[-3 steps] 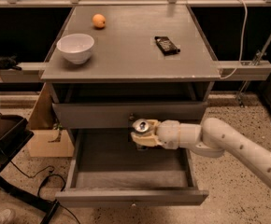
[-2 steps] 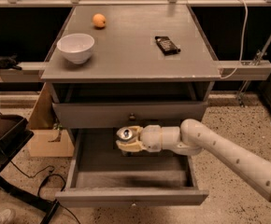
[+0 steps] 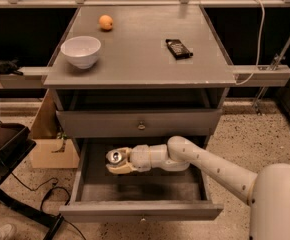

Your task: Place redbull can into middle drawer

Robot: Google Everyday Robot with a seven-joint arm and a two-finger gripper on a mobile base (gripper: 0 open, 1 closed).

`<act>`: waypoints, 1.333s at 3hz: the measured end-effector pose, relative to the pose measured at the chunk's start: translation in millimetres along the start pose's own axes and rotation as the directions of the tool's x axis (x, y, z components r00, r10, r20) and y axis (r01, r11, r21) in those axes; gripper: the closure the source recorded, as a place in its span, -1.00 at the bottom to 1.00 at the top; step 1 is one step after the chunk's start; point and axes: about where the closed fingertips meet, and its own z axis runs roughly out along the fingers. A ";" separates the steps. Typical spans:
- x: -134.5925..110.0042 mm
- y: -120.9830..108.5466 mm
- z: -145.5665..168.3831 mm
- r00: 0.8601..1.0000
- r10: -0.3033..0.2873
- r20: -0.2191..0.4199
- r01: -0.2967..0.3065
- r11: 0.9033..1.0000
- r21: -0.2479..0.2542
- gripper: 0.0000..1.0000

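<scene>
Slim silver-topped redbull can point(image 3: 116, 157) clenched in the cream two-finger tool point(image 3: 116, 163), within the pulled-out wide grey middle drawer point(image 3: 145, 190), left of centre, above its floor. Held nearly upright: long axis roughly vertical, pull-tab top facing up. Up on the grey worktop point(image 3: 135, 59): round white bowl point(image 3: 81, 50), small orange fruit point(image 3: 105, 22), flat black packet point(image 3: 178, 48).

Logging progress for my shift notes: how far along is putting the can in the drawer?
Done: the middle drawer stands open. In hand: the gripper holds the redbull can inside the drawer, over its floor; I cannot tell if it touches. Left: rest it there, let go, pull the arm out.
</scene>
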 end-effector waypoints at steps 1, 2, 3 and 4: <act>34.2 0.2 14.6 1.000 0.025 -0.017 -0.025 1.000 0.005 1.00; 66.7 1.3 19.3 0.996 0.084 -0.038 -0.083 0.996 0.037 1.00; 71.6 1.4 20.3 0.995 0.093 -0.041 -0.091 0.995 0.042 0.72; 71.6 1.4 20.3 0.995 0.093 -0.041 -0.091 0.995 0.042 0.25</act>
